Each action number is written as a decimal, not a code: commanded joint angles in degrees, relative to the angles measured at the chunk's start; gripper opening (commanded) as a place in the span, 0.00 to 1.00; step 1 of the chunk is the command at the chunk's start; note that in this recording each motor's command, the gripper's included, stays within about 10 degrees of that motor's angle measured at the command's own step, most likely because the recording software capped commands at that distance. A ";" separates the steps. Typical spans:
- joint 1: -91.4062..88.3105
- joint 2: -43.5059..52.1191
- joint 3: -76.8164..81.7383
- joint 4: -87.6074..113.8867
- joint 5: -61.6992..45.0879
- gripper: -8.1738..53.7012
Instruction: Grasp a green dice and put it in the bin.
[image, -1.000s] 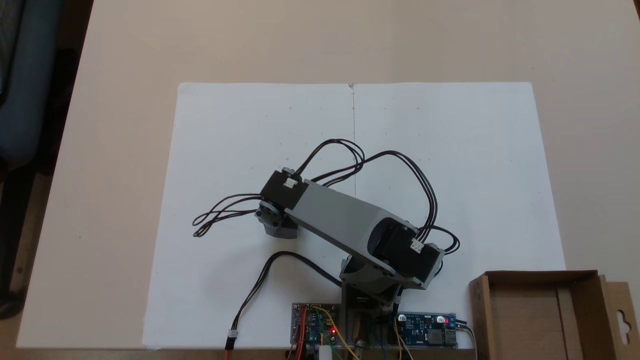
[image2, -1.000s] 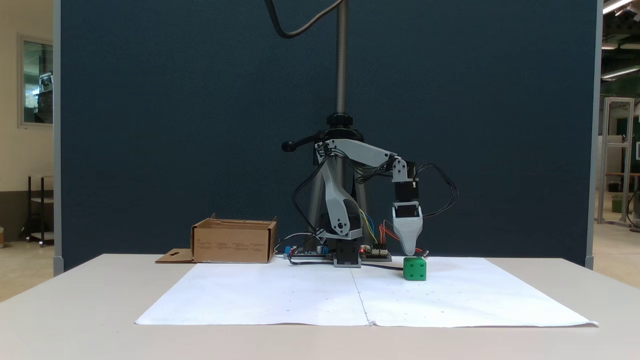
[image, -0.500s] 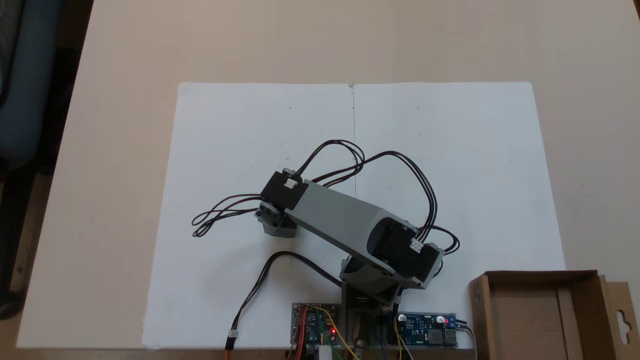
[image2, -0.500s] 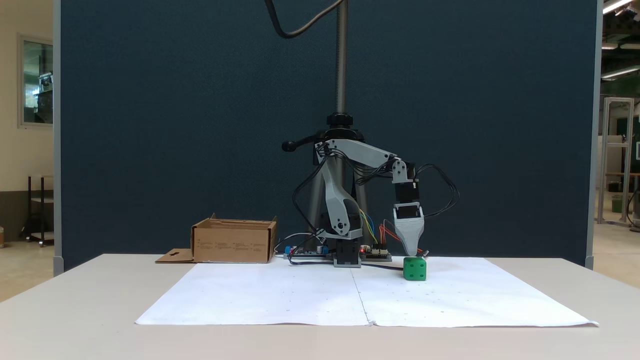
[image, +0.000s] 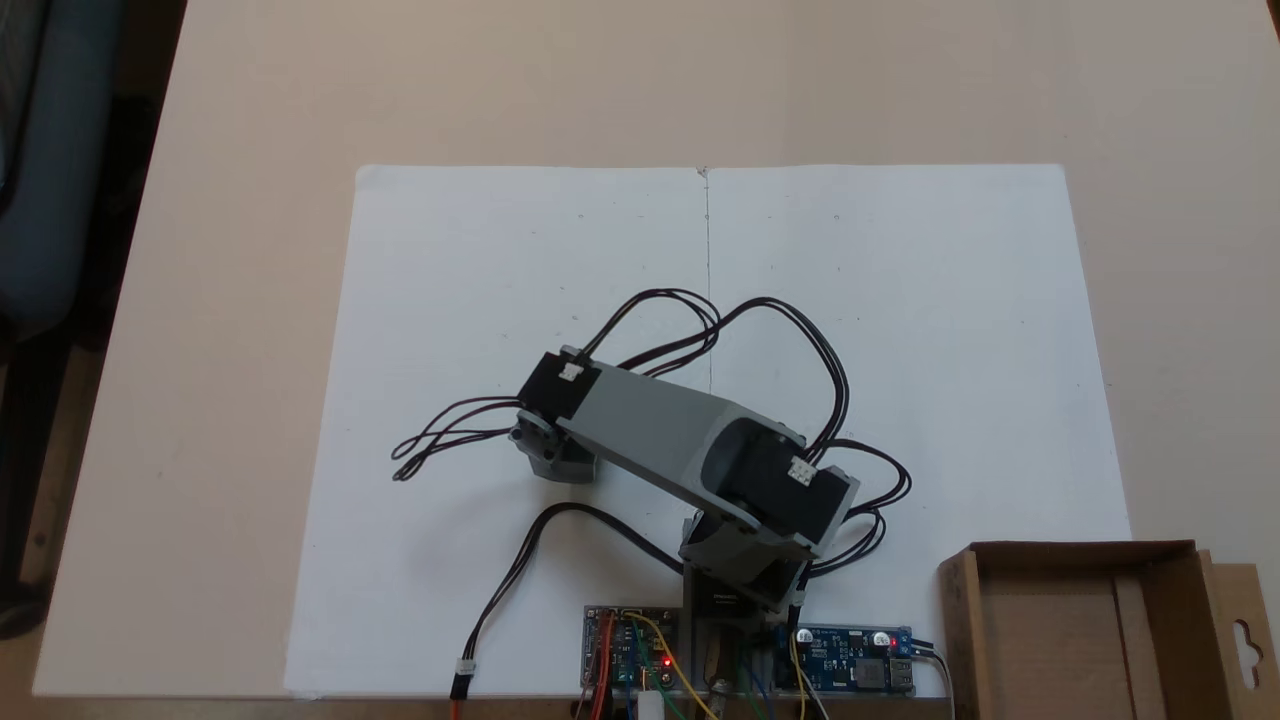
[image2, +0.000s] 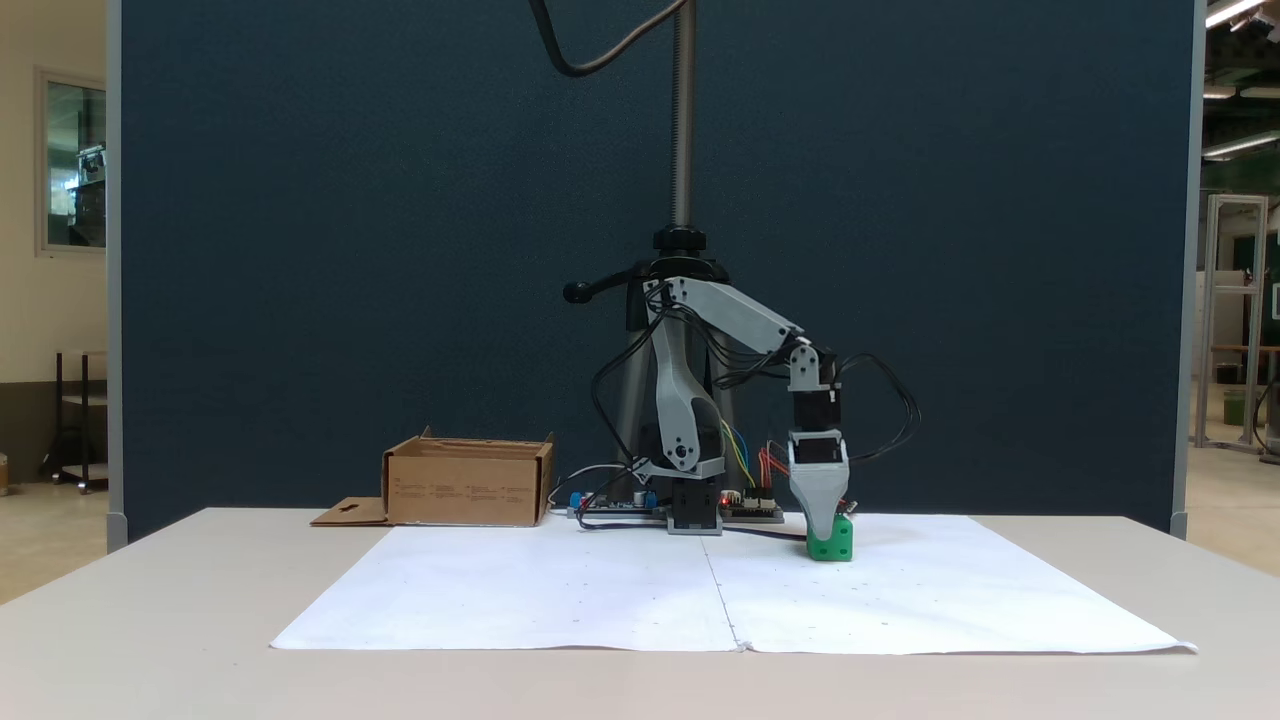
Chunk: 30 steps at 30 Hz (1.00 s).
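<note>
Hand (image2: 822, 530) was down over the green dice (image2: 836, 541) on the white paper (image2: 900, 590), one tip covering the dice's front left; its grip couldn't be told. Bin (image2: 468, 483) sat well apart, left in this view.

My white paper sheet (image: 900, 300) lies flat on the beige table (image: 700, 80), a thin line running down its middle in both fixed views. At its near edge, from above, I see two small circuit boards (image: 628, 660) with red lights lit and coloured wires. A dark blue partition (image2: 350, 250) stands behind my table, with a metal pole (image2: 683, 110) rising before it and a black cable (image2: 590, 62) looping off it.
</note>
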 joint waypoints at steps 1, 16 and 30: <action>-0.26 0.09 -0.09 -2.99 -0.09 0.79; -0.26 -4.04 0.00 -4.75 -0.09 0.64; 0.18 -3.43 2.64 -6.42 -0.09 0.32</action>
